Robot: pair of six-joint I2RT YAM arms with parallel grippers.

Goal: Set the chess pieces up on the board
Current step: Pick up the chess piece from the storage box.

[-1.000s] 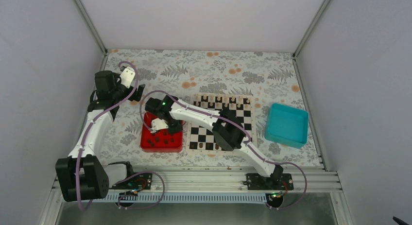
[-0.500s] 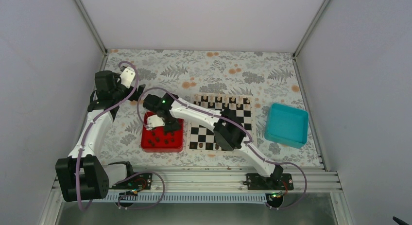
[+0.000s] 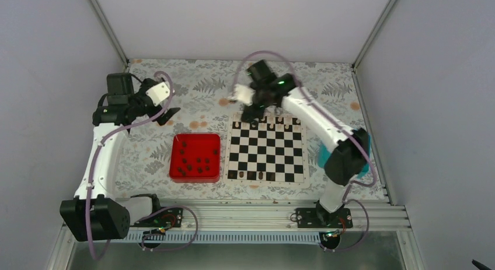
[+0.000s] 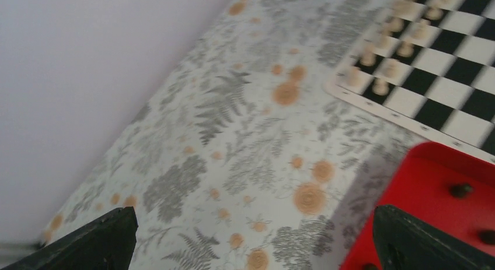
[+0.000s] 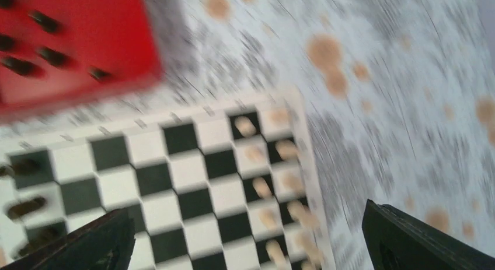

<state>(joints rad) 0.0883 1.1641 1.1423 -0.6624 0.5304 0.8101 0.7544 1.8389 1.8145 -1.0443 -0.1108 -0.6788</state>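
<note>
Black fingers of the left gripper [image 3: 164,115] stand apart, empty, at ten o'clock of the red square plastic tray [image 3: 195,180], where most tiny dark brown-black chess pieces [image 3: 199,161] lie. A few stand along the six o'clock edge of the flat black-and-cream chessboard [image 3: 267,147]. The right gripper [image 3: 254,111], fingers apart and empty above its twelve o'clock edge, should drop plumb over one isolated tray piece and close low.

Top external view: bright, even, diffuse light; no glare on the white walls; focus sharp; shadows on the surface [image 3: 192,83] are faint and soft-edged. Left wrist view: slightly soft; the pale pieces [image 4: 379,86] at the board's far edge are blurred; a grey shadow lies beside the red tray [image 4: 432,188]. Right wrist view: heavy blur smears the board [image 5: 192,171], the dark chess pieces [image 5: 52,57] and the floral pattern
</note>
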